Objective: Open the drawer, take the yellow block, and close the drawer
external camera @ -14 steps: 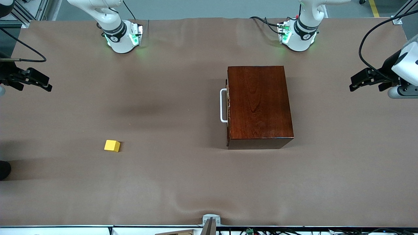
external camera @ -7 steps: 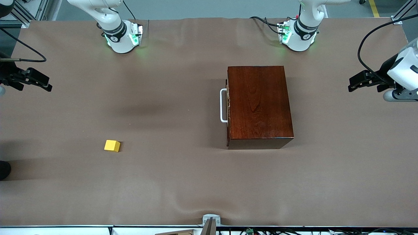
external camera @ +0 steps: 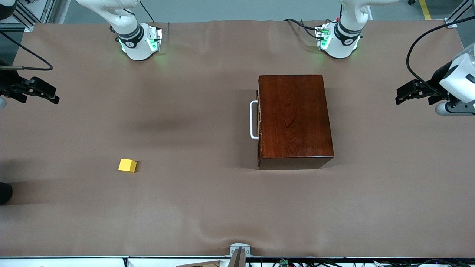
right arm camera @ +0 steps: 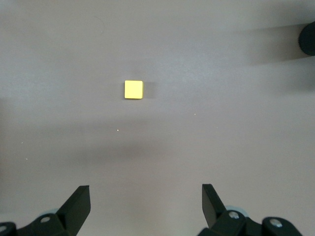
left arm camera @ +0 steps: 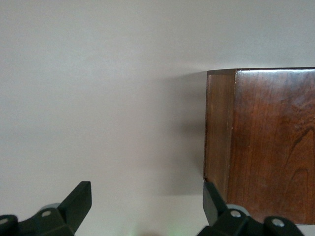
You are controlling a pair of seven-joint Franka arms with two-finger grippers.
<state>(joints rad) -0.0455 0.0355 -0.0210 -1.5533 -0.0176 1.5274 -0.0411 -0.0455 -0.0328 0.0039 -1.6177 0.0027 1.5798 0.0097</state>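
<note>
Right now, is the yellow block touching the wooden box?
Apart. The front view shows bare table between the yellow block and the wooden box.

Your front camera sat high across the table (external camera: 207,207), facing both arm bases and taking in the whole brown surface from well back. Your left wrist camera looked straight down from up in the air between its own fingertips (left arm camera: 78,201) onto one corner of the dark wooden box (left arm camera: 266,142), which the front view also showed whole (external camera: 293,118). Your right wrist camera looked down from high up on the yellow block (right arm camera: 133,89), shared with the front view (external camera: 127,165).
</note>
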